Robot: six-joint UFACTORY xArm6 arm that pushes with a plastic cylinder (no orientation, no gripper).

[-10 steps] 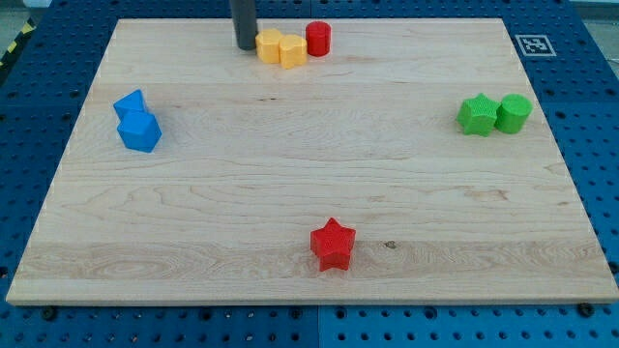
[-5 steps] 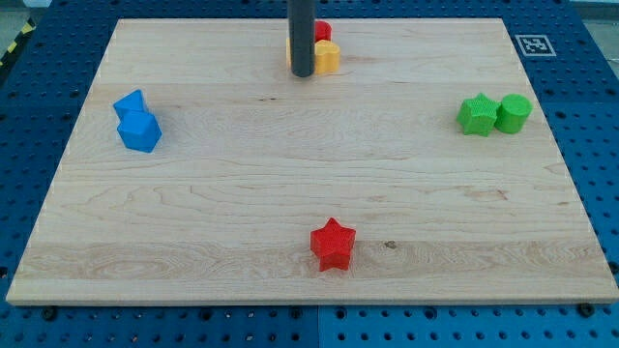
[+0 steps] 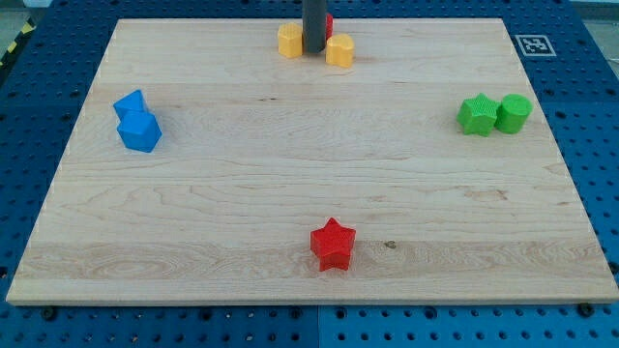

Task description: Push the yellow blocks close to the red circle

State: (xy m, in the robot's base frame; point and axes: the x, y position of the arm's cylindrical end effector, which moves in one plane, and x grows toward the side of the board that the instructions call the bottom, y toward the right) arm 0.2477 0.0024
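Two yellow blocks sit at the view's top middle of the wooden board: one (image 3: 290, 42) left of my rod and one (image 3: 339, 50) right of it. My tip (image 3: 315, 51) stands between them, touching or nearly touching both. The red circle (image 3: 329, 23) is mostly hidden behind the rod; only a sliver shows just above the right yellow block.
Two blue blocks (image 3: 136, 121) sit together at the view's left. A green star-like block (image 3: 477, 114) and a green cylinder (image 3: 514, 113) sit at the right. A red star (image 3: 334, 244) lies near the bottom middle. The board's top edge (image 3: 406, 19) is close behind the yellow blocks.
My tip moved right from the left side of the yellow pair, then in between them. The two yellow blocks, once touching, now stand apart on either side of the rod.
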